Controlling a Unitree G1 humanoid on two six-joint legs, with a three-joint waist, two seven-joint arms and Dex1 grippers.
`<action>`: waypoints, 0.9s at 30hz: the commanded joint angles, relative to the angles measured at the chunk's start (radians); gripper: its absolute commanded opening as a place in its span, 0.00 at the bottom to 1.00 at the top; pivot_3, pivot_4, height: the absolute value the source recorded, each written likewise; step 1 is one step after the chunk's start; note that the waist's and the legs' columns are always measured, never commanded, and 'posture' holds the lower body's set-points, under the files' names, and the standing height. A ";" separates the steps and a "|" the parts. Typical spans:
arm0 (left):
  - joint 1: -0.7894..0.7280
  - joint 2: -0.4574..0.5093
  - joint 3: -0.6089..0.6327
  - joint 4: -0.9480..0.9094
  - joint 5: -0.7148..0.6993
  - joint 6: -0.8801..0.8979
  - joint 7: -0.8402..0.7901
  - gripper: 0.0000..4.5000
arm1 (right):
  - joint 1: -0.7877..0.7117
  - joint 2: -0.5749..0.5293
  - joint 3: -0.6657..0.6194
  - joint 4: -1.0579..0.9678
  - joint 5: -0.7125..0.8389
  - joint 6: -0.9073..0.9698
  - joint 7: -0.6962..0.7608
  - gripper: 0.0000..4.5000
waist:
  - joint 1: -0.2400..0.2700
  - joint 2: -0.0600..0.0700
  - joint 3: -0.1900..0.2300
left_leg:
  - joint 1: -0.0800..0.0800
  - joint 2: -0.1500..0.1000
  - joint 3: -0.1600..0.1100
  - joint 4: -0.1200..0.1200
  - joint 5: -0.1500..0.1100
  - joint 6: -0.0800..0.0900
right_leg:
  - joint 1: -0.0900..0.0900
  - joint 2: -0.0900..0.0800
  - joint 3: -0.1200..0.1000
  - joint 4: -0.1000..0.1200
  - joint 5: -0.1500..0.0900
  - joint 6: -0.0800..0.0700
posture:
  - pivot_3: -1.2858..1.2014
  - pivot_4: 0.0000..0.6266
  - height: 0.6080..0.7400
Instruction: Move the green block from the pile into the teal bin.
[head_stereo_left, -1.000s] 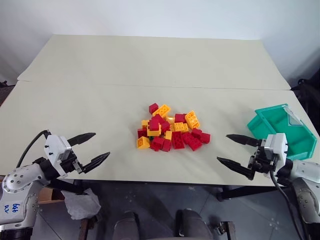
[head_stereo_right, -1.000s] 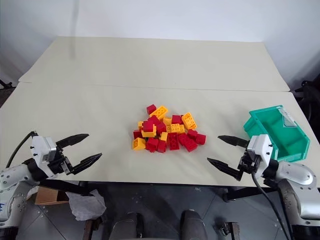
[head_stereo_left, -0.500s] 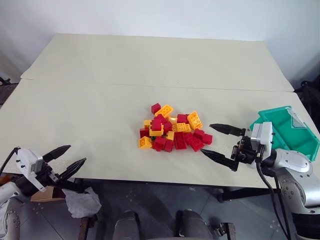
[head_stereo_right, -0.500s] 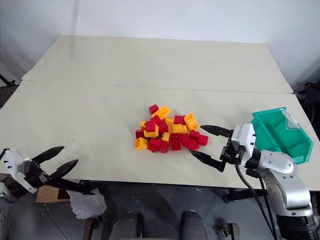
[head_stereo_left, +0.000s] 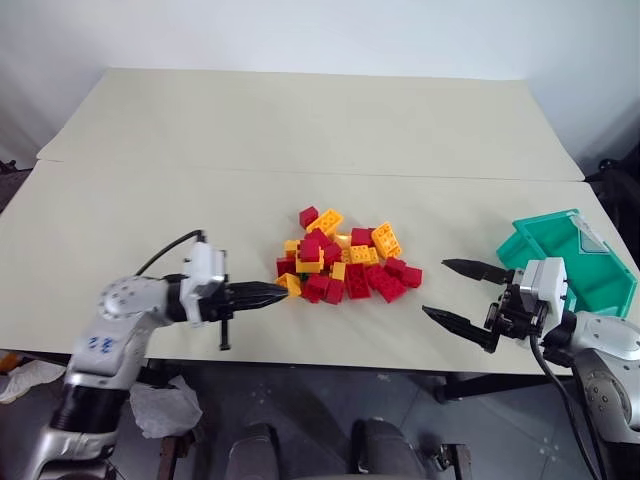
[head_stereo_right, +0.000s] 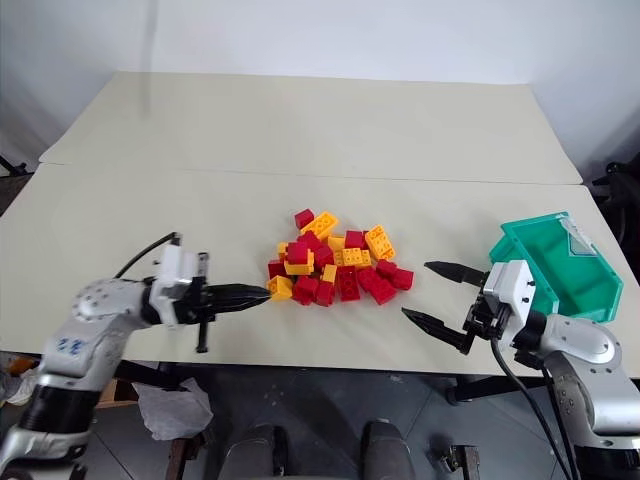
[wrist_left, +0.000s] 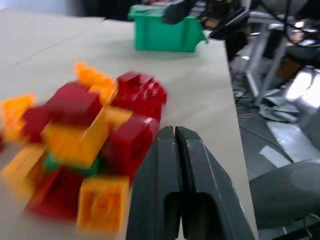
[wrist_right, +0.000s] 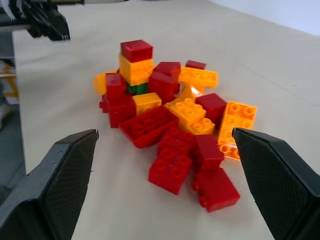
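Listing left to right: left gripper (head_stereo_left: 283, 290), fingers pressed together on nothing, tip at the pile's (head_stereo_left: 345, 262) near-left edge; green block (wrist_right: 137, 88) buried under red and yellow bricks, just beyond that tip; right gripper (head_stereo_left: 460, 294) spread wide, farther off; teal bin (head_stereo_left: 585, 262) far right. No legible writing.

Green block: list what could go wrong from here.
1. The green block sits buried under red and yellow bricks in the pile, so pulling it may scatter them.
2. The left end effector is shut at the pile's edge; it may only shove bricks.
3. The teal bin stands near the table's corner; a nudge could tip it off.
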 joint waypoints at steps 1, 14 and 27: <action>-0.101 -0.085 -0.038 0.119 0.060 -0.056 0.042 0.01 | 0.047 0.002 -0.049 -0.080 0.026 0.000 -0.027 1.00 | 0.008 0.000 0.000 | 0.000 0.000 0.000 0.000 0.000 0.000 | 0.000 0.000 0.000 0.000 0.000 0.000 | 0.52 0.24 1.00; -0.409 -0.265 -0.006 0.674 0.266 -0.331 0.280 0.01 | 0.344 0.027 -0.181 -0.171 0.006 -0.060 -0.048 1.00 | 0.020 0.000 0.000 | -0.001 -0.001 -0.001 0.001 0.000 0.001 | 0.001 0.000 0.000 -0.002 0.000 0.001 | 0.52 0.24 1.00; -0.317 -0.175 -0.008 0.544 0.174 -0.306 0.004 0.01 | 0.296 0.033 -0.130 -0.261 0.032 -0.008 -0.127 1.00 | 0.019 0.000 0.000 | 0.000 -0.001 0.000 0.000 0.000 0.000 | 0.001 0.000 0.000 -0.001 0.000 0.001 | 0.52 0.24 1.00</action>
